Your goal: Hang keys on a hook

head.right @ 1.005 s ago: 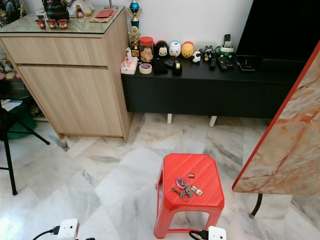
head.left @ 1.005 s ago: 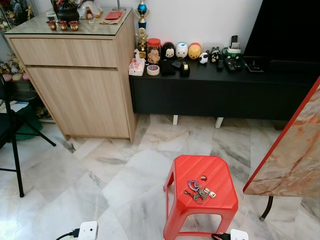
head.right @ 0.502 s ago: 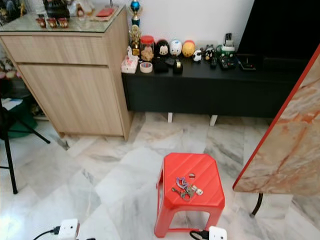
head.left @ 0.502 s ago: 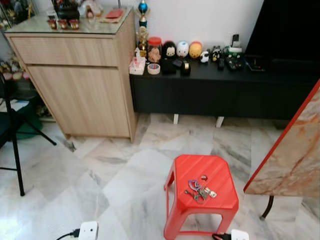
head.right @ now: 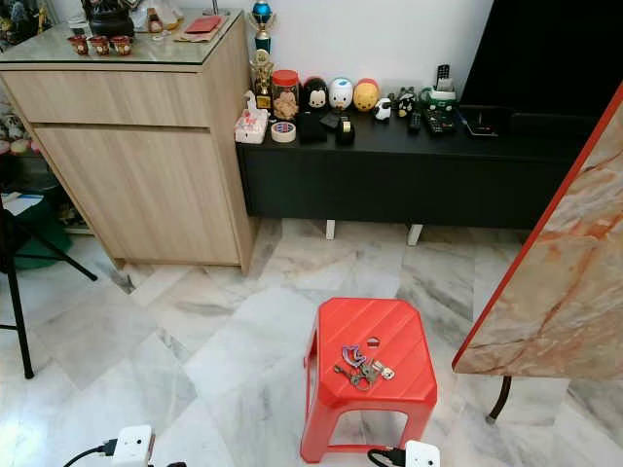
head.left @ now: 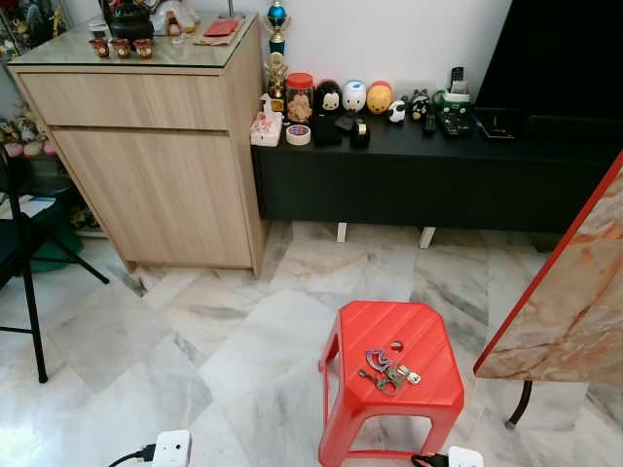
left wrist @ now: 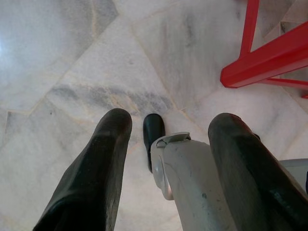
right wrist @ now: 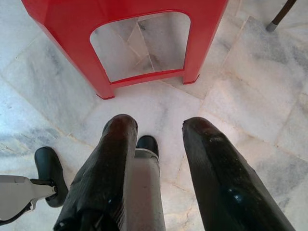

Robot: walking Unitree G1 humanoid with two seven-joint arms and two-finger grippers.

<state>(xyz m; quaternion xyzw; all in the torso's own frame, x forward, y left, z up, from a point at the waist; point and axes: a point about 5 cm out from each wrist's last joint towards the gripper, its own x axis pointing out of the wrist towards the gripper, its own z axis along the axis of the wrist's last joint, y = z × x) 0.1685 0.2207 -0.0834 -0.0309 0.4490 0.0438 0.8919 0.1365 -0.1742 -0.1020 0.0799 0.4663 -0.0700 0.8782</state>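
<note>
- Bunch of keys (head.left: 387, 371): lying flat and loosely spread on top of a red plastic stool (head.left: 428, 394), at the near right of the scene.
- Resting near the middle of the seat, just on the near side of the small hole in the seat top.
- Made up of several metal keys, silver and darker grey, fanned out in different directions.
- Joined with a purple clip or loop at the far-left end of the bunch, and a small pale tag or fob at the right end.
- Not lifted, not hung; touching nothing but the seat.
- Finer detail of single keys too small to make out.
</note>
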